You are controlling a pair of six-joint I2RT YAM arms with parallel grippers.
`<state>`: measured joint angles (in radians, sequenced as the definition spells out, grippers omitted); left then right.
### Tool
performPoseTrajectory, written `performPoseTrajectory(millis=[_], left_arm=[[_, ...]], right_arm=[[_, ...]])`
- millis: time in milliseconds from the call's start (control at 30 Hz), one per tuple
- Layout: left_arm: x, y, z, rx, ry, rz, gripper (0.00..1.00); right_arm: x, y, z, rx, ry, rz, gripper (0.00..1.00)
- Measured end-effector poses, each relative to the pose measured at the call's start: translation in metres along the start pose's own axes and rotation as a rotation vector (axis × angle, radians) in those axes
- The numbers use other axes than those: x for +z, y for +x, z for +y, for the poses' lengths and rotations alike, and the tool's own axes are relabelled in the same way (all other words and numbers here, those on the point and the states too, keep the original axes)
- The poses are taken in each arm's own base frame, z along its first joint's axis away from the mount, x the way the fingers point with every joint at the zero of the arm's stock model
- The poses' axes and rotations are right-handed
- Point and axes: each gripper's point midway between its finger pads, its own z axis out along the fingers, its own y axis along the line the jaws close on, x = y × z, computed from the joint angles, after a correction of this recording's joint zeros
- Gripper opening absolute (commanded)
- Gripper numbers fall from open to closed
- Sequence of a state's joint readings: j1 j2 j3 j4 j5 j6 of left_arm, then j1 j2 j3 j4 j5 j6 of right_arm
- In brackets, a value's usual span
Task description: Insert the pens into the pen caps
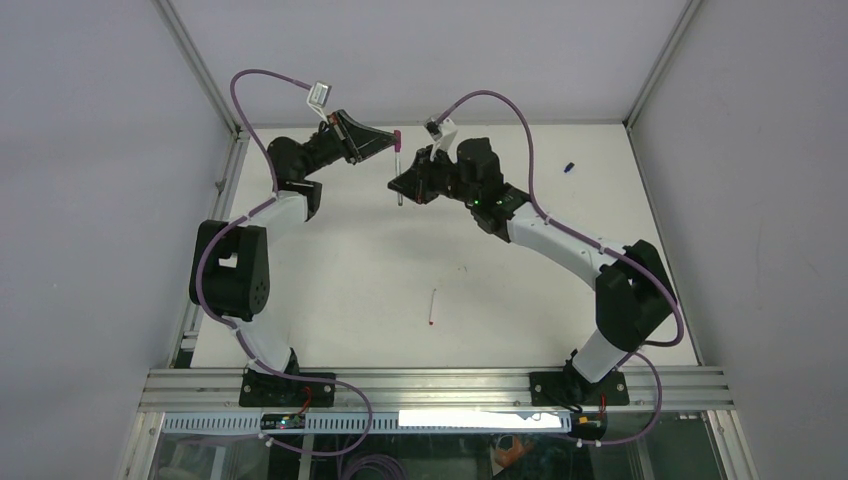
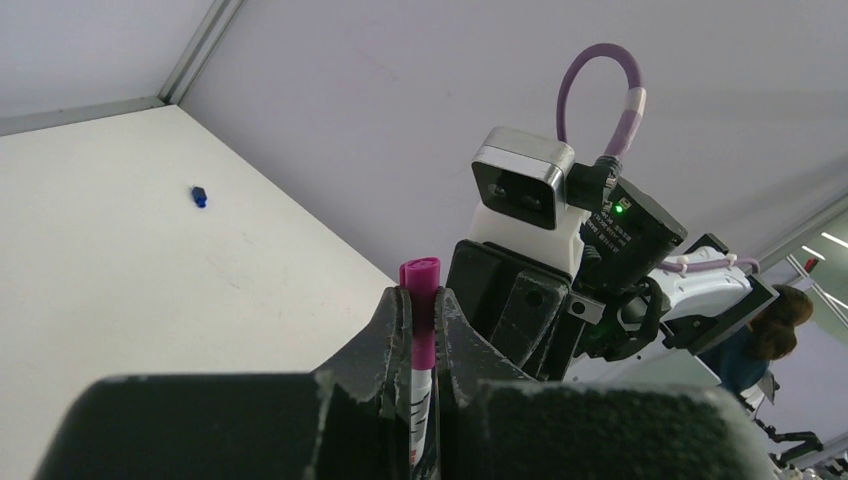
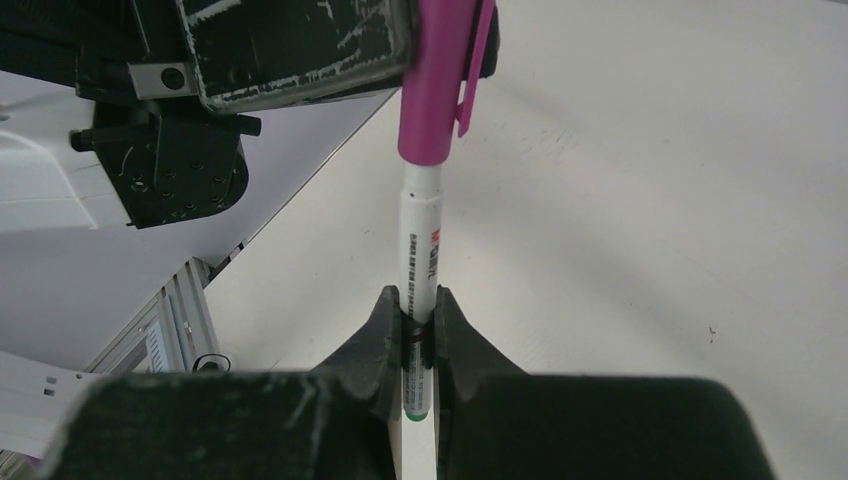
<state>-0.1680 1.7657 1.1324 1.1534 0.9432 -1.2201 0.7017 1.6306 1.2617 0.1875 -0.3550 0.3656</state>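
"Magenta cap (image 3: 435,90) is the first thing on my right wrist feed: a smooth tube with a clip down one side. It sits over the upper end of the pen (image 3: 422,240)."

"Who has what?"

"My left pincer (image 2: 421,305) is clamped on the magenta cap, one finger on each side. My right pincer (image 3: 411,320) is clenched on the pen's barrel near its other end, where a bit of green shows below the fingers."

"Which way does it point?"

"From overhead its long axis runs far to near, with the cap end toward the far edge of the tabletop (image 1: 330,280) and the barrel end toward the near edge. It hangs in the air between the two pincers, over the far middle of the tabletop. How steeply it tilts I can't tell."

"And its look?"

"It has a slim white barrel with a line of dark print and a small red mark along it. The cap is a shade wider than the barrel."

"Anything else I should know about?"

"A second pen (image 1: 433,305) lies flat near the middle of the tabletop, well apart from both pincers. Its long axis also runs roughly far to near, red tip toward the near edge. A blue cap (image 1: 568,167) lies alone toward the far right corner."
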Motion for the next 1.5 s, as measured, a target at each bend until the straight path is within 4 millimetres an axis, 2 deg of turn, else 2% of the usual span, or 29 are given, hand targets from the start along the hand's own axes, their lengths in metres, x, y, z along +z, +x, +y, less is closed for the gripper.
performPoseTrajectory(millis=[300,600,1033,1500], left_arm=[[0.0,0.001,-0.002,0.003,0.001,-0.001,0.0],[-0.011,0.011,-0.005,0.017,-0.023,-0.009,0.0],[-0.019,0.023,-0.017,0.271,-0.186,0.092,0.0],[-0.022,0.047,0.001,0.318,-0.256,0.145,0.0]], right_arm=[[0.001,-0.003,-0.004,-0.015,0.014,-0.029,0.0],[0.001,0.003,-0.002,-0.034,-0.001,-0.007,0.0],[-0.007,0.007,0.004,-0.076,-0.043,0.028,0.0],[-0.015,0.026,-0.011,-0.068,-0.011,0.105,0.0]])
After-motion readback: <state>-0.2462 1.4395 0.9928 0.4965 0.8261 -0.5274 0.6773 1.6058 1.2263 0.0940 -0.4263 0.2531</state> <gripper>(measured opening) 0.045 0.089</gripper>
